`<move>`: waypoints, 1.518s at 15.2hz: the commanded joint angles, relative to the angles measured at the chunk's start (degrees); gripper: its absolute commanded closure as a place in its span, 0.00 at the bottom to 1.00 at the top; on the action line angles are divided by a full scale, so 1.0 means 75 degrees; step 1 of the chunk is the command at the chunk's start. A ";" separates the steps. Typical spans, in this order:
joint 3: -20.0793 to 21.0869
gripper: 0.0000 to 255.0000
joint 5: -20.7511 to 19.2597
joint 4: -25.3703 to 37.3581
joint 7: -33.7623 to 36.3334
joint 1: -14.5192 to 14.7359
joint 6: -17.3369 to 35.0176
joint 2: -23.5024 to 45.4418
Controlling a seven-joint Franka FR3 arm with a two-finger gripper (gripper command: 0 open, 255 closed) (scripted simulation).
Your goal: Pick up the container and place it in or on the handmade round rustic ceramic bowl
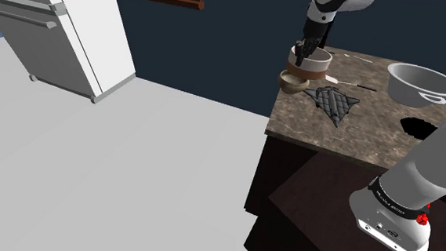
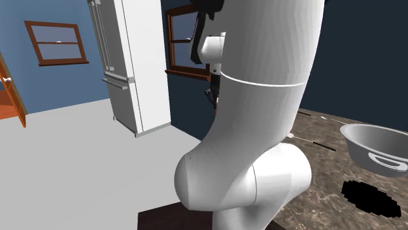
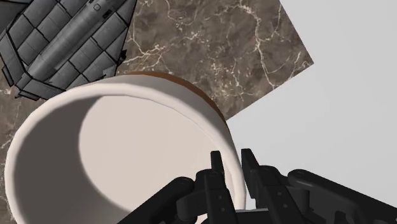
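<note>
Gripper [image 3: 230, 162] closed narrow on container [image 1: 311, 66] rim wall, one finger in, one out. Container sits over bowl [image 1: 291, 82] at counter [image 1: 370, 128] corner; contact w/ bowl can't tell. Judged rigid, hollow, light. Smooth wall, so one-side rim grip may slip or tilt.

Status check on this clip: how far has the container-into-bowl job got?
Done: the fingers clasp the white container by its rim, one inside and one outside. In hand: it hangs right over the brown bowl at the corner of the counter; I cannot tell if they touch. Left: lowering it in and letting go.
</note>
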 commanded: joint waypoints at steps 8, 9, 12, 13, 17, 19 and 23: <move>-0.0400 1.00 0.0586 0.3306 -0.1070 -0.0468 -0.0911 0.2454; -0.0391 1.00 0.0593 0.3234 -0.1076 -0.0474 -0.0816 0.2477; -0.0382 1.00 0.0619 0.3025 -0.1096 -0.0479 -0.0531 0.2555; -0.0379 1.00 0.0629 0.2961 -0.1104 -0.0480 -0.0438 0.2585; -0.0366 1.00 0.0674 0.2722 -0.1139 -0.0487 -0.0069 0.2720; -0.0359 1.00 0.0699 0.2613 -0.1158 -0.0491 0.0114 0.2795; -0.0341 1.00 0.0755 0.2415 -0.1199 -0.0502 0.0474 0.2962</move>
